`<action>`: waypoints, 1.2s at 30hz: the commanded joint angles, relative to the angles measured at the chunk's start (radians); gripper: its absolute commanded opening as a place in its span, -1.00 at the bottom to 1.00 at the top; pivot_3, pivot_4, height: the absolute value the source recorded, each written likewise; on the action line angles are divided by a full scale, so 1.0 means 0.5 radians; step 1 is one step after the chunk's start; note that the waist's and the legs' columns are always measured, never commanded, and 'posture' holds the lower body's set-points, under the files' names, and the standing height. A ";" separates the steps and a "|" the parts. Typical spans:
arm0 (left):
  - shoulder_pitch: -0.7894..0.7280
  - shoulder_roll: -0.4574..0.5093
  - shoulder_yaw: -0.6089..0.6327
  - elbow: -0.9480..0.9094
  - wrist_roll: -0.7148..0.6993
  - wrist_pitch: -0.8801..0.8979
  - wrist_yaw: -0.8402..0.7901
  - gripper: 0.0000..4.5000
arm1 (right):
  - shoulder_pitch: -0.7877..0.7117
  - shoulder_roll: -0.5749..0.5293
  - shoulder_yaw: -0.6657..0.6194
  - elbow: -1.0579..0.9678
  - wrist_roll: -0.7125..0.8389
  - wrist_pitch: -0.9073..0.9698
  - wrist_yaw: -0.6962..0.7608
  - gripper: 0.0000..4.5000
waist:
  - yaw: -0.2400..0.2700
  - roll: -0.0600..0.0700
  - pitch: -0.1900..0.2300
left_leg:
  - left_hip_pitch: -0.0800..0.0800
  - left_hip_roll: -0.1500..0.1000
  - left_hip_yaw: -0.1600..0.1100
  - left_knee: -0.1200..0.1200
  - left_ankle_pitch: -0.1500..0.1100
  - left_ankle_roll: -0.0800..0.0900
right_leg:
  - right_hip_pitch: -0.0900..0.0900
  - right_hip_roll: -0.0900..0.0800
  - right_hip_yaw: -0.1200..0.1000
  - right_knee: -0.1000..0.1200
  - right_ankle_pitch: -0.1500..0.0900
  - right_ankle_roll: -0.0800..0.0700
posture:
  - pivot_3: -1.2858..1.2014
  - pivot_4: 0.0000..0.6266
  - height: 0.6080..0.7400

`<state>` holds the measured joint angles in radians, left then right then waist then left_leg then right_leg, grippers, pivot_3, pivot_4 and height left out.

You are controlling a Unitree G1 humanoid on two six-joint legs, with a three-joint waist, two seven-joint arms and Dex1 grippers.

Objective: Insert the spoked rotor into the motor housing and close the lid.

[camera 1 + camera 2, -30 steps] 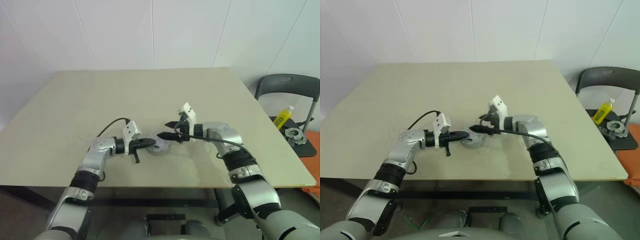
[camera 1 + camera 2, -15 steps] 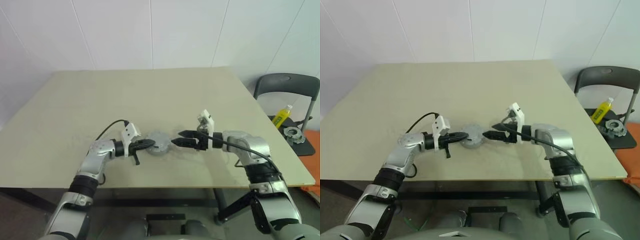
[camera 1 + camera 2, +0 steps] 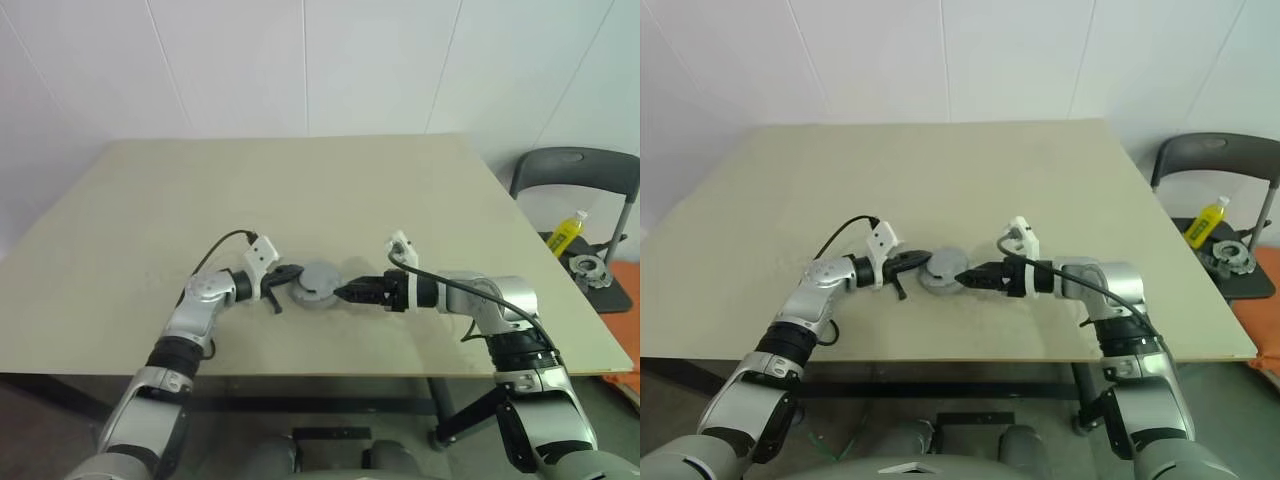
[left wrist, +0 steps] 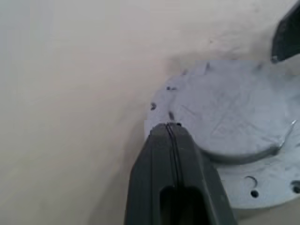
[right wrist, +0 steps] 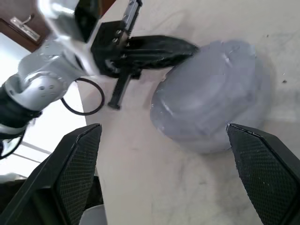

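A round pale-grey metal lid [image 3: 320, 282] is seated on the housing, nearer the beige table's [image 3: 300, 180] front edge. The left gripper [image 4: 169, 136], pressed shut, is set against its rim, apparently to steady it. The right gripper [image 3: 345, 292] is spread wide beside it, holding nothing.

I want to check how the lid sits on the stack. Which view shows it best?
The left wrist view: the lid appears close up, raised above a flange with holes, the shut left pincer at its edge. The right wrist view shows its side; the eye views show it small.
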<state>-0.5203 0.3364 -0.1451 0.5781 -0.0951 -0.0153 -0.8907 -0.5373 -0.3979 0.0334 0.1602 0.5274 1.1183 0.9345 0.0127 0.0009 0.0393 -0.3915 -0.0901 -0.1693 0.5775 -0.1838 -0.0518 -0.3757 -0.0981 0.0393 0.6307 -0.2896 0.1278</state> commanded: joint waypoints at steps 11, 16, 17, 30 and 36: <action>0.124 -0.009 -0.061 -0.070 -0.010 0.042 -0.187 -1.00 | -0.091 0.082 0.004 0.061 0.017 0.243 -0.305 0.98 | 0.003 0.000 0.000 | 0.001 -0.001 0.001 0.000 -0.003 0.002 | 0.001 0.000 0.000 -0.002 -0.001 0.003 | 0.03 -1.00 1.00; 0.129 -0.014 -0.057 -0.070 -0.009 0.026 -0.184 -1.00 | -0.086 0.136 -0.006 0.074 0.036 0.228 -0.340 0.98 | 0.000 0.000 -0.001 | 0.002 -0.001 0.001 0.001 -0.003 0.002 | 0.003 0.000 0.000 -0.001 -0.001 0.003 | 0.03 -1.00 1.00; 0.128 -0.017 -0.055 -0.068 -0.009 0.015 -0.180 -1.00 | -0.088 0.156 -0.023 0.077 0.047 0.230 -0.351 0.98 | -0.001 0.000 -0.001 | 0.002 -0.001 0.001 0.001 -0.003 0.003 | 0.003 0.000 0.000 -0.001 -0.001 0.004 | 0.03 -1.00 1.00; 0.068 -0.057 -0.014 0.005 -0.011 -0.097 -0.158 -1.00 | -0.092 0.507 -0.106 0.117 0.062 0.259 -0.577 0.98 | -0.013 0.000 -0.001 | 0.005 0.000 0.000 0.001 -0.003 0.002 | 0.003 0.004 0.000 0.002 0.000 0.003 | 0.03 -1.00 1.00; 0.057 -0.061 0.004 0.034 -0.002 -0.123 -0.161 -1.00 | -0.108 0.605 -0.172 0.154 0.077 0.202 -0.627 0.90 | -0.050 0.000 -0.001 | 0.007 0.000 0.000 0.001 -0.004 0.001 | 0.003 0.004 0.000 0.002 0.000 0.003 | 0.03 -1.00 1.00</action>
<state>-0.4868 0.3320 -0.0991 0.5830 -0.1159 -0.0741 -0.9514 -0.5595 -0.1535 -0.0522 0.2280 0.5324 1.2514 0.6199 -0.0124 0.0009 0.0387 -0.3878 -0.0901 -0.1694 0.5779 -0.1856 -0.0514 -0.3742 -0.0962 0.0395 0.6317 -0.2890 0.1299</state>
